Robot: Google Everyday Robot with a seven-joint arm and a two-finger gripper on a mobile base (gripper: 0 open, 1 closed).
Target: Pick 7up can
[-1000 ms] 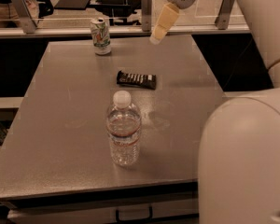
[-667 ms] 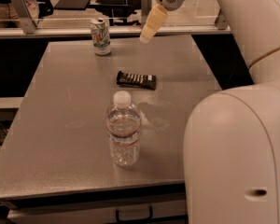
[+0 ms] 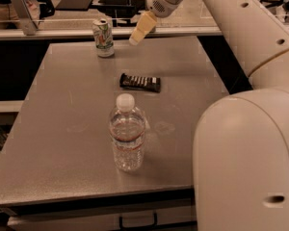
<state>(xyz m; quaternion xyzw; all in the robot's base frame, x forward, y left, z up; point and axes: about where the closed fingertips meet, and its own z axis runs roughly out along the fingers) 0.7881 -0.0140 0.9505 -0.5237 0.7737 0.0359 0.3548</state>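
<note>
The 7up can (image 3: 103, 37) stands upright at the far edge of the grey table (image 3: 62, 114), whitish with green and reddish markings and a silver top. My gripper (image 3: 141, 29) hangs from the arm above the table's far edge, a short way to the right of the can and apart from it. Its cream-coloured fingers (image 3: 143, 26) point down and to the left.
A clear plastic water bottle (image 3: 127, 134) with a white cap stands near the table's front middle. A dark snack bar (image 3: 140, 82) lies flat between bottle and can. My white arm and base (image 3: 250, 148) fill the right side. A rail (image 3: 62, 32) runs behind the table.
My gripper has moved left along the far edge, from right of the table's middle toward the can. The can, bar and bottle have not moved on the table.
</note>
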